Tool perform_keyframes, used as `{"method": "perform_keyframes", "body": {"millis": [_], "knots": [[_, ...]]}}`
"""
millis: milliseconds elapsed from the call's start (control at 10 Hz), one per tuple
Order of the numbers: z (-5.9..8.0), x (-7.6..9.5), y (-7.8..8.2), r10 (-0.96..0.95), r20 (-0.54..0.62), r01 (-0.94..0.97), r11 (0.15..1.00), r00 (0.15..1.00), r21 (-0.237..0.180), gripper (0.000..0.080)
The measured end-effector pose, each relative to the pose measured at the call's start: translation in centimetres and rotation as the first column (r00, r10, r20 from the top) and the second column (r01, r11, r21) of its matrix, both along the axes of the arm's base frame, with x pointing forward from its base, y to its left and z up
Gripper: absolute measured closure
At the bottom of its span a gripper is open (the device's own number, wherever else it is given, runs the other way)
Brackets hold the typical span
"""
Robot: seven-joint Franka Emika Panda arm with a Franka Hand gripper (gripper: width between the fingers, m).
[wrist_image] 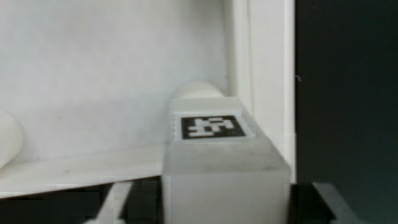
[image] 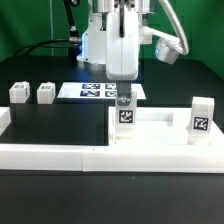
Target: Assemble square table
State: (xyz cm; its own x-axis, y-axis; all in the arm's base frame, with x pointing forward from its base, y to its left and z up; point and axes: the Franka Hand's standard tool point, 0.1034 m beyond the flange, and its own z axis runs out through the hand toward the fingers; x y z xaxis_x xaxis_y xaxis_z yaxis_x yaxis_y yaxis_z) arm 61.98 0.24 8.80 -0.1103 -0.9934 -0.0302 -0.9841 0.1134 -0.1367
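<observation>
Tabletop (image: 160, 128), a flat white slab, lies on the black desk (image: 60, 125) at about four o'clock in the exterior view. Its near edge runs along the low white border wall (image: 60, 156), which fences the desk's front from the exterior view's left to its right and turns back at both ends. At nine o'clock from the slab's left edge, a broad stretch of black desk opens out as far as the wall's turned-back end.

The arm (image: 120, 45) comes straight down from twelve o'clock. Its fingers (image: 123, 95) are pinched on a short white leg (image: 125, 113), which stands upright with its tag toward the camera at the slab's eight o'clock corner. In the wrist view this leg fills the gap between them. It sits over white slab just inside an edge, with black desk directly beyond that edge. I cannot tell whether its foot touches the slab.

A second leg (image: 201, 118) stands upright at the slab's four o'clock corner, well apart from the held one, with bare white slab between them.

Two more legs (image: 18, 92) (image: 45, 92) stand side by side at nine o'clock in the exterior view, near each other but apart. The marker board (image: 95, 91) lies flat between them and the arm, just behind the held leg.
</observation>
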Motion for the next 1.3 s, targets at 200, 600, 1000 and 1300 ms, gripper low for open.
{"method": "perform_keyframes", "body": {"millis": [200, 600, 1000, 1300], "knots": [[-0.1, 0.0, 0.1, 0.032, -0.002, -0.032, 0.999, 0.999, -0.005, 0.0268], [0.3, -0.1, 1.3, 0.531, -0.059, -0.534, 0.844, 0.845, -0.041, 0.0156], [0.2, -0.1, 1.0, 0.711, -0.071, -0.715, 0.697, 0.7, -0.06, 0.015], [-0.1, 0.0, -0.8, 0.858, -0.011, -0.854, 0.51, 0.513, -0.099, 0.015]]}}
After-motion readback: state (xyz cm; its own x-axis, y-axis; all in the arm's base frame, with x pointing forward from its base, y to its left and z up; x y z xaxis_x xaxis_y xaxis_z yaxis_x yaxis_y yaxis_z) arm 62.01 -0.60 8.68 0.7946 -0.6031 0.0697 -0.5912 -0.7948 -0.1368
